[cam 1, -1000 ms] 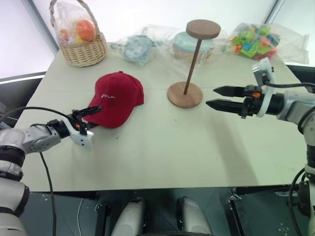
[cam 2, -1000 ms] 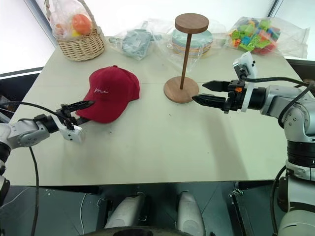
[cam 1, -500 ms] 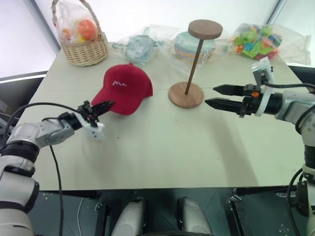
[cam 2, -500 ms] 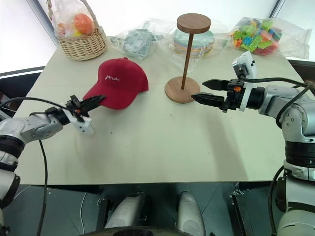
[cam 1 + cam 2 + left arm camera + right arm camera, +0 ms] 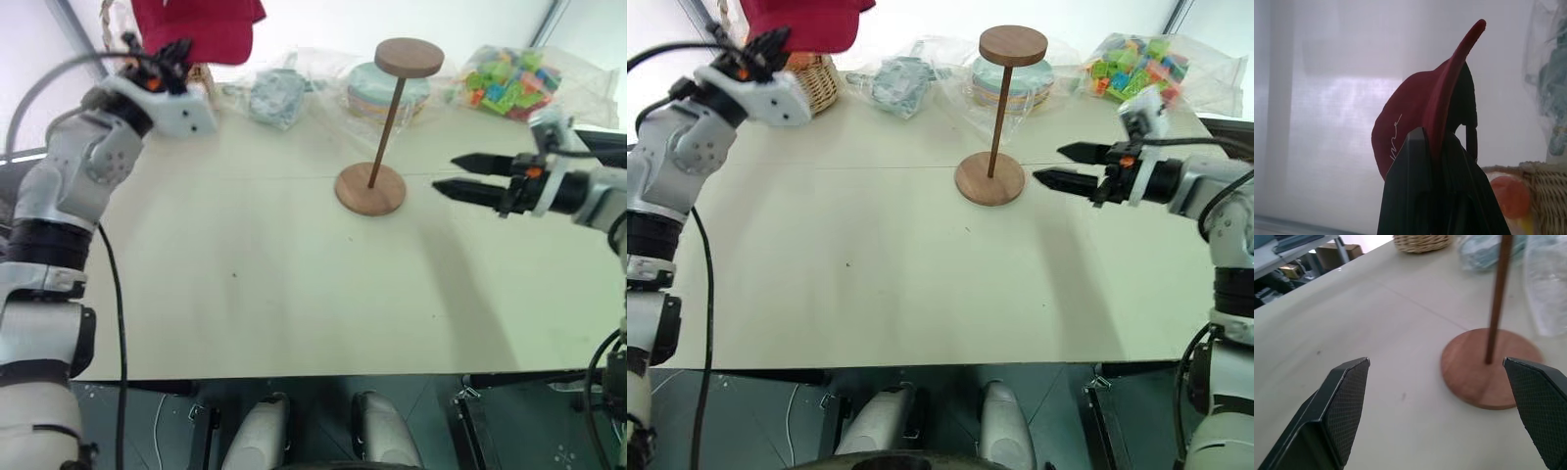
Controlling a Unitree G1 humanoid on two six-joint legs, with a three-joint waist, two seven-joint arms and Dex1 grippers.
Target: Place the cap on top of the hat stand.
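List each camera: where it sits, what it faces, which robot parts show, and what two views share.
Left eye, right eye: on the head, looking down over the table; both arms, the left gripper holding the cap aloft.
Left wrist: along shut jaws pinching the cap's brim.
Right wrist: along the right gripper, jaws open, at the hat stand.
Shared: left wrist and eyes show the wicker basket.

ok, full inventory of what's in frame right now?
cap: 1, dark red, held in the air at far left, above the basket
hat stand: 1, brown wood, upright mid-table, top bare
basket: 1, wicker, far left corner
grey bagged item: 1, far edge
bagged plates: 1 stack, pastel, behind stand
bagged blocks: 1, multicoloured, far right
table: 1, beige
left gripper: shut on the cap's brim
right gripper: open, beside the stand's base
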